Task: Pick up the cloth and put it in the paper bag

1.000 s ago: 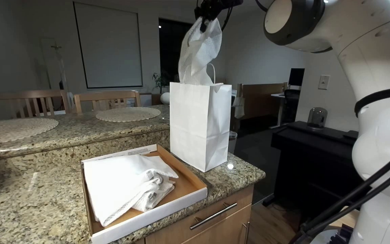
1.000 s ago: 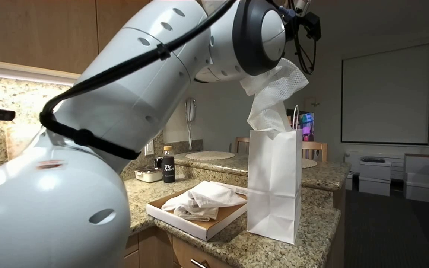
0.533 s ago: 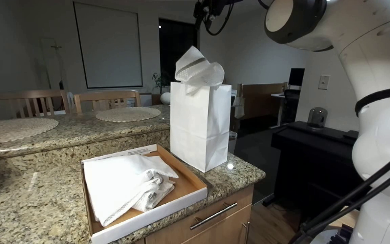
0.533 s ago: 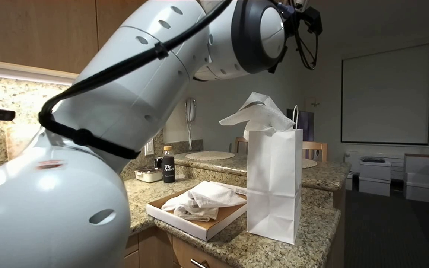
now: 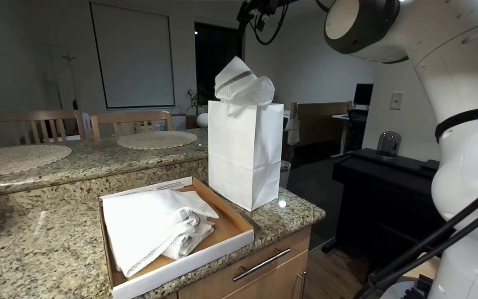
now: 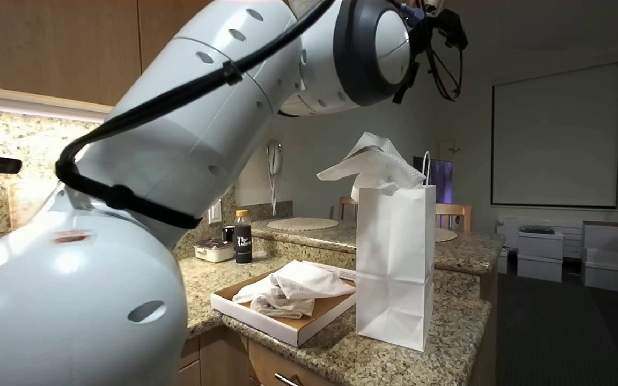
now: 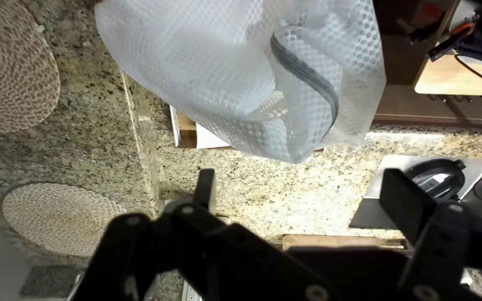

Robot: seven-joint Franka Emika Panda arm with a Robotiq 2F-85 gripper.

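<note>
A thin white mesh cloth (image 5: 242,85) with a grey band is stuffed into the mouth of the white paper bag (image 5: 232,153), its crumpled upper part standing out above the rim. In an exterior view one corner of this cloth (image 6: 373,163) droops sideways past the bag's edge. The paper bag (image 6: 395,268) stands upright on the counter corner. Above and apart from the cloth is my gripper (image 7: 298,177), wide open with nothing between its fingers. In the wrist view the cloth (image 7: 207,67) fills the top, ahead of the fingertips. How deep it reaches inside the bag is hidden.
Beside the bag lies a shallow cardboard tray (image 5: 226,245) holding folded white cloths (image 5: 152,224). Woven placemats (image 5: 158,140) rest on the raised counter ledge. A dark bottle (image 6: 242,238) and a small box (image 6: 214,250) stand farther back. The bag's looped handle (image 6: 426,167) sticks up.
A second ago the gripper held the cloth up above the bag. It has opened and let go; the cloth has slumped onto the bag's mouth. The arm has barely moved since.
</note>
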